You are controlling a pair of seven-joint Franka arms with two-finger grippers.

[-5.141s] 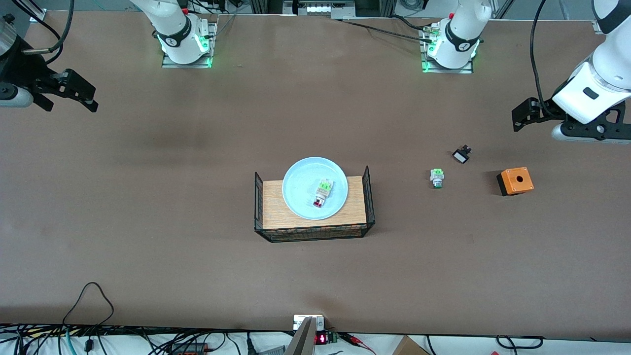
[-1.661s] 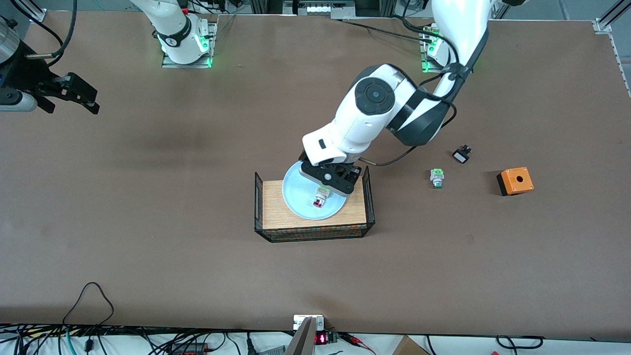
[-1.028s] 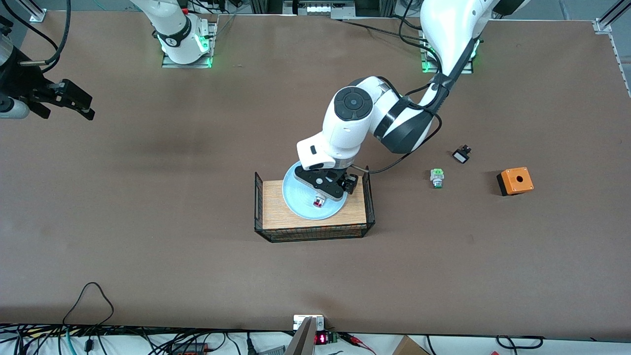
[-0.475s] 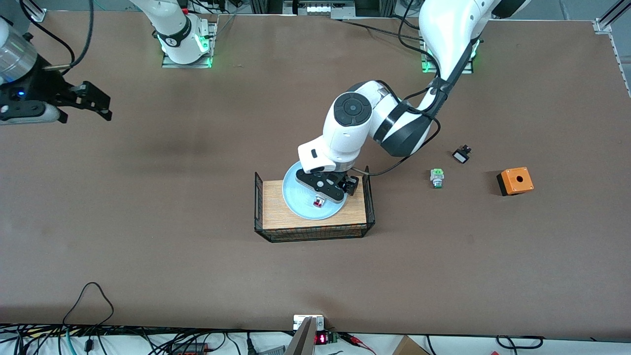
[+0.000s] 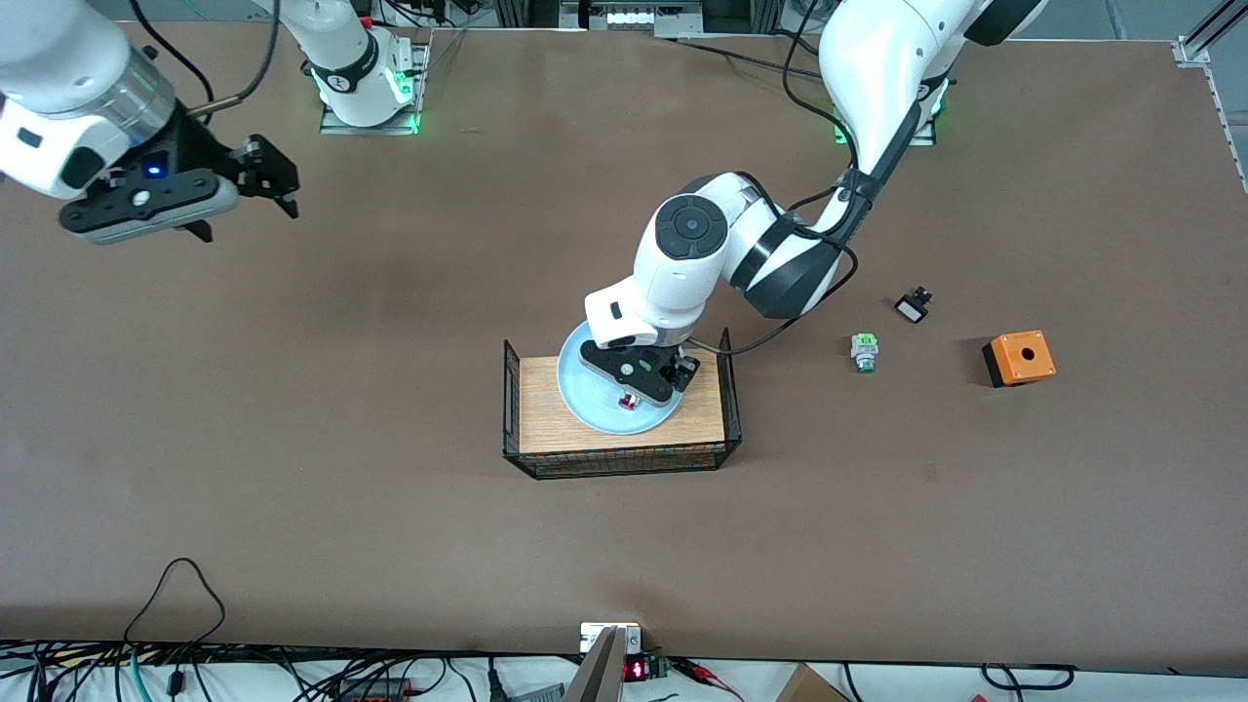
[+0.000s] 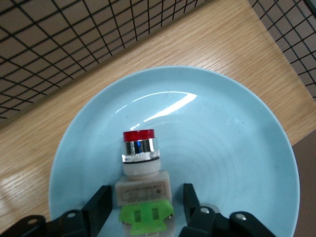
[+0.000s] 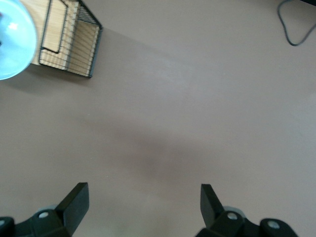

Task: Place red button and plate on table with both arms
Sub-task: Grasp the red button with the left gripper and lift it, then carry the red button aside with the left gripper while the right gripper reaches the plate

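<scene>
The red button lies on its side on the pale blue plate, which rests on the wooden tray in the middle of the brown table. My left gripper is low over the plate and open. In the left wrist view its fingers stand on either side of the red button, with a small gap at each side, over the plate. My right gripper is open and empty in the air over bare table toward the right arm's end, and is also open in the right wrist view.
A green-capped switch, a small black-and-white switch and an orange box sit on the table toward the left arm's end. The tray has black wire sides. The right wrist view shows the tray far off.
My left arm swung in from its end of the table and lowered its open gripper around the red button. My right gripper moved in from the table's edge toward the middle.
</scene>
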